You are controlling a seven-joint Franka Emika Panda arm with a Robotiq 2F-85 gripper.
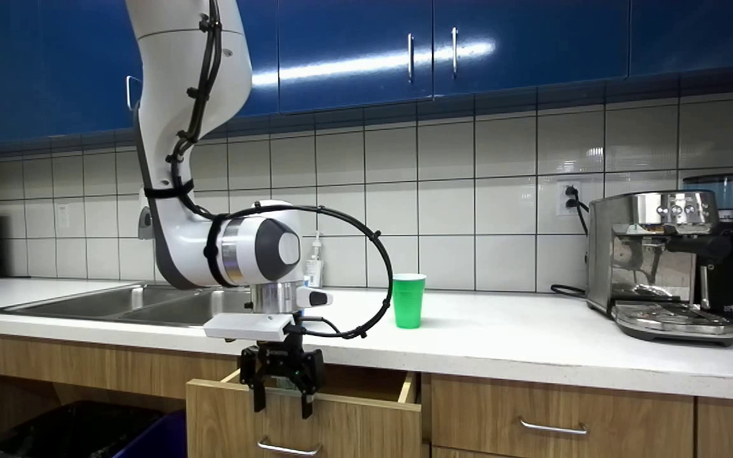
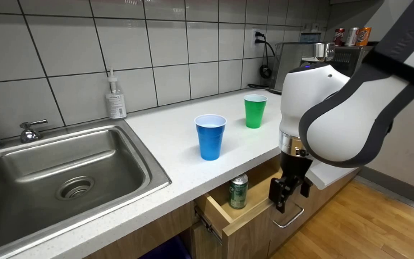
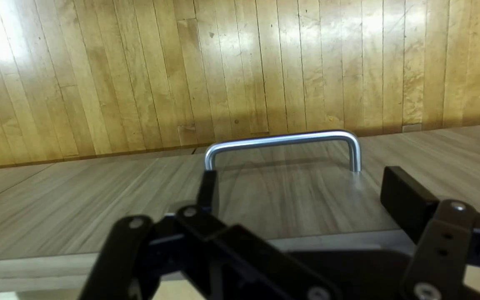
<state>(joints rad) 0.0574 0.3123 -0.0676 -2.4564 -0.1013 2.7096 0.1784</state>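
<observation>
The silver bar handle [image 3: 283,139] is showing at the centre of the wrist view, on the pulled-out wooden drawer [image 1: 354,426]. The fingers [image 3: 408,202] are standing wide apart, holding nothing; the left one there is overlapping the handle's end, so descending could be knocking it. A jolt could be toppling the green can [image 2: 238,192] inside, lower centre of an exterior view.

Glare across blue cabinets [image 1: 354,57], bright floor [image 3: 240,75], blurred hand [image 3: 302,189]
</observation>
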